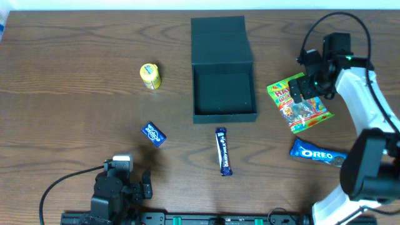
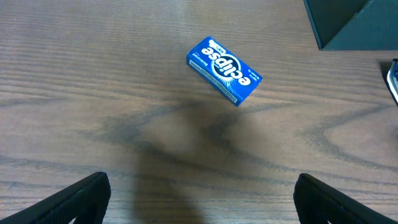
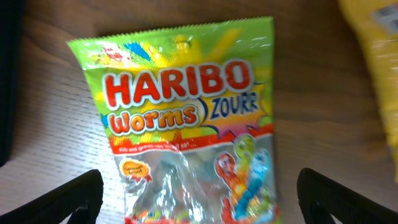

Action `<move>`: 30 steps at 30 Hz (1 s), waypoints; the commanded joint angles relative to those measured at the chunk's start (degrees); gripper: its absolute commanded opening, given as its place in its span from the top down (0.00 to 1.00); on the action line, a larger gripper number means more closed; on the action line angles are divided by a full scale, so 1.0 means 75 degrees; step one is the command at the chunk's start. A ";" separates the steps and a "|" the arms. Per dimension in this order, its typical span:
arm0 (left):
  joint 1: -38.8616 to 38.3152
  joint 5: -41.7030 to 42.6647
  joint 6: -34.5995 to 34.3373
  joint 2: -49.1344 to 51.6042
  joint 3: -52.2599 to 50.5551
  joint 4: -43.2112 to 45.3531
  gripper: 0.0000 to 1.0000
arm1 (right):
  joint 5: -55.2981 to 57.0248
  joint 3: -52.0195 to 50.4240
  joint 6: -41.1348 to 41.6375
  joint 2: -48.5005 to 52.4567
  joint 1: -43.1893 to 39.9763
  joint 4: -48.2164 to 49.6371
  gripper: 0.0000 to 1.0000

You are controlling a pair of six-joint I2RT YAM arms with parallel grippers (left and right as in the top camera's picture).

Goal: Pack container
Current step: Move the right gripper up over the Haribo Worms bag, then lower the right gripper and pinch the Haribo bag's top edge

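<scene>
Dark wood-grain table [image 1: 75, 112], white strip along far edge. Teal container [image 1: 225, 116] centre-back, lid open. Left gripper [image 2: 202, 193] wide apart, empty, near Eclipse box [image 2: 224, 68]. Right gripper [image 3: 199, 193] wide apart, empty, over Haribo Worms bag [image 3: 186, 118].

Haribo bag [image 3: 180, 118] bottom and container [image 2: 360, 22] mostly cut off; blurred yellow shape [image 3: 373, 37].

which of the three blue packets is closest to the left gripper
The small Eclipse box, straight ahead of the open left gripper. The long bar lies further right, and the Oreo pack farther still.
</scene>
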 commanded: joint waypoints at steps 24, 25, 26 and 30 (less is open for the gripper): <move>0.0044 -0.0216 -0.0087 -0.0047 -0.0096 -0.0504 0.05 | -0.0093 0.0114 -0.0283 0.1323 -0.0076 0.0204 0.01; 0.0044 -0.0216 -0.0087 -0.0047 -0.0096 -0.0504 0.05 | -0.0093 0.0114 -0.0283 0.1323 -0.0076 0.0192 0.01; 0.0044 -0.0213 -0.0087 -0.0047 -0.0096 -0.0504 0.05 | -0.0093 0.0114 -0.0283 0.1323 -0.0076 0.0178 0.01; 0.0044 -0.0216 -0.0087 -0.0047 -0.0096 -0.0504 0.04 | -0.0087 0.0114 -0.0283 0.1323 -0.0076 0.0111 0.01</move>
